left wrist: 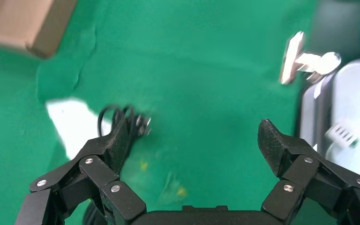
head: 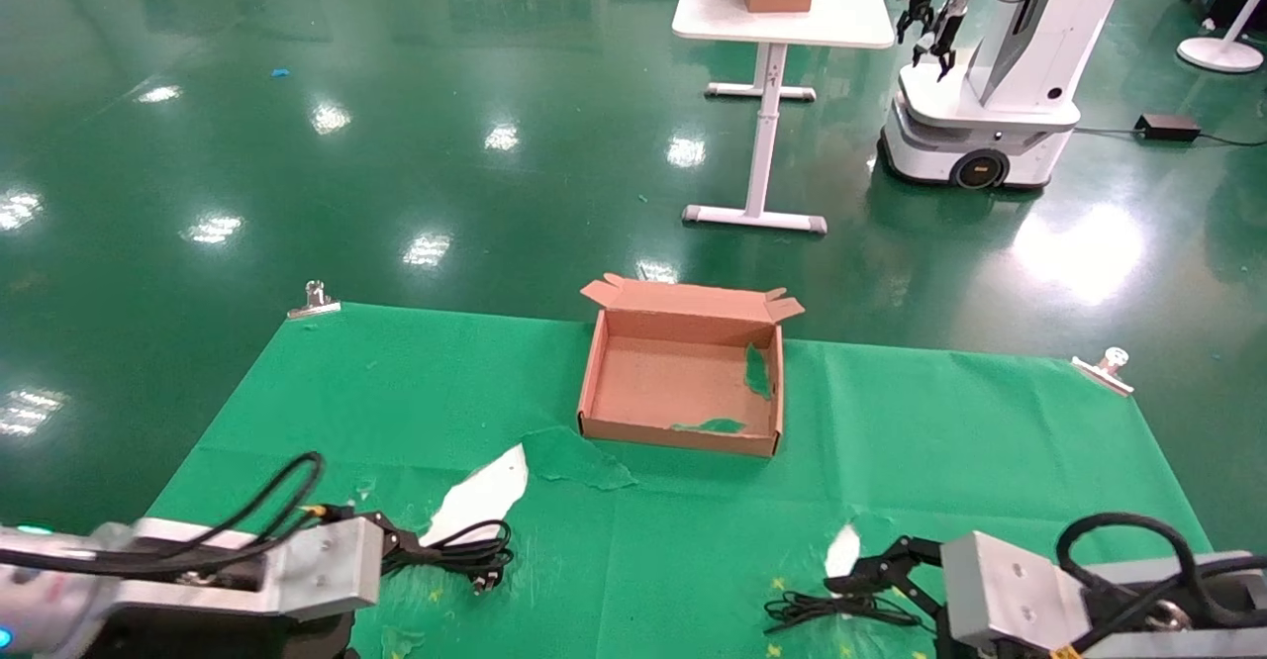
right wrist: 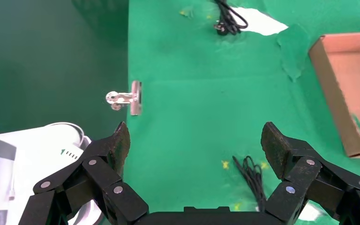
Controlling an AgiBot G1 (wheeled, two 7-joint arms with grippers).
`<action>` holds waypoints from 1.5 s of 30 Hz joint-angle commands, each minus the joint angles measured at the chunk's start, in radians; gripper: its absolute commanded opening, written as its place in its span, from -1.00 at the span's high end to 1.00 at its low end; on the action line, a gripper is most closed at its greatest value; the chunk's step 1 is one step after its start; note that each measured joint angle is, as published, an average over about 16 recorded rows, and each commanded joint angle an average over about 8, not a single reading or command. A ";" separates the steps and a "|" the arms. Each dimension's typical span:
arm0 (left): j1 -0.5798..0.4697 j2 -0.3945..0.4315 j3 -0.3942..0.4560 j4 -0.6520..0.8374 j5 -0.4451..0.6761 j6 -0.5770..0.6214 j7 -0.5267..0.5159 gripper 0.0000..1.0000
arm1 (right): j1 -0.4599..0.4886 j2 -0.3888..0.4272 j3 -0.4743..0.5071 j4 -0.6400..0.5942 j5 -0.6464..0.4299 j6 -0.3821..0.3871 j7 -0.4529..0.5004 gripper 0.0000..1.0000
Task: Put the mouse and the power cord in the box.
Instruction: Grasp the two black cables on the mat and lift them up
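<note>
Box: the brown cardboard box (head: 683,382) stood open on the green cloth (head: 940,441), at the far middle of it, with green scraps stuck on its inside floor and right wall. Nothing else lay inside it.
Power cord: the thick black cable (head: 460,550) lay coiled on the cloth, nearer to the robot than the box and to the left of it, its plug at the near end, partly over a white torn patch (head: 485,491).
Thin cable: a bundle of thin black cable (head: 836,611) lay on the cloth, nearer than the box and to the right of it. The mouse itself could not be made out.
Left gripper: the left gripper (left wrist: 194,150) was low over the cloth, near-left of the box, just beside the power cord, fingers spread wide and holding nothing.
Right gripper: the right gripper (right wrist: 194,147) was near-right of the box, just beside the thin cable, jaws wide apart and empty.
Clips: metal clips (head: 315,301) pinned the cloth's far corners, on both sides of the box.
Behind the box: a white table (head: 782,6) with a smaller box, and another robot (head: 1000,75) beside it.
</note>
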 commanded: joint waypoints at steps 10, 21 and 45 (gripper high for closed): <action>-0.024 0.136 0.100 0.046 0.312 -0.133 -0.051 -1.00 | -0.004 0.010 0.001 0.009 -0.004 0.014 0.019 -1.00; -0.099 0.297 0.185 0.288 0.560 -0.231 -0.066 -1.00 | 0.001 0.033 0.007 0.015 0.002 0.007 0.024 -1.00; -0.167 0.396 0.202 0.547 0.598 -0.324 0.046 -1.00 | 0.230 -0.162 -0.223 -0.022 -0.499 -0.046 0.128 -1.00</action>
